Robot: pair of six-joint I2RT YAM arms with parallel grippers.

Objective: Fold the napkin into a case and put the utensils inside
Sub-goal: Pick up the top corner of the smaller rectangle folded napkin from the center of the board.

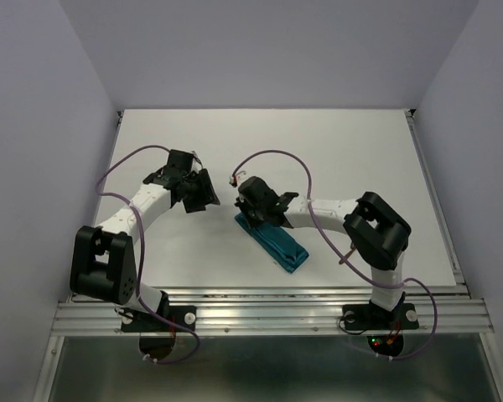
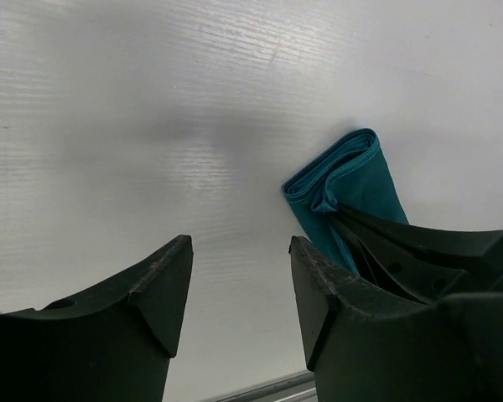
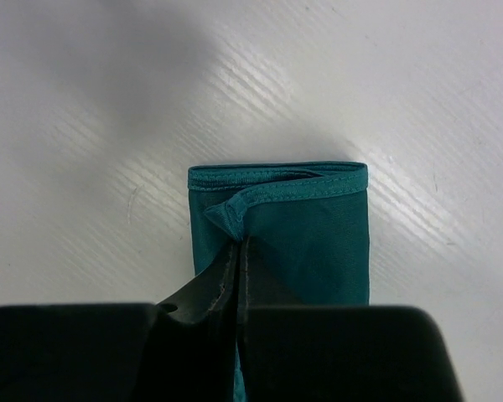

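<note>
The napkin lies folded as a narrow teal case (image 1: 283, 249), slanting toward the table's near edge. It also shows in the left wrist view (image 2: 352, 176) and the right wrist view (image 3: 318, 226). My right gripper (image 1: 251, 218) is at the case's far end, shut (image 3: 239, 243) and pinching a small fold of the top layer's hem. My left gripper (image 1: 203, 193) is open and empty (image 2: 239, 251), hovering over bare table just left of the case. A thin reddish-brown sliver (image 1: 347, 254) shows by the right arm's elbow, possibly a utensil; the utensils are otherwise hidden.
The white table (image 1: 318, 151) is walled by pale panels at the left, back and right. A metal rail (image 1: 268, 311) runs along the near edge by the arm bases. The right arm's fingers (image 2: 419, 251) show close beside my left gripper.
</note>
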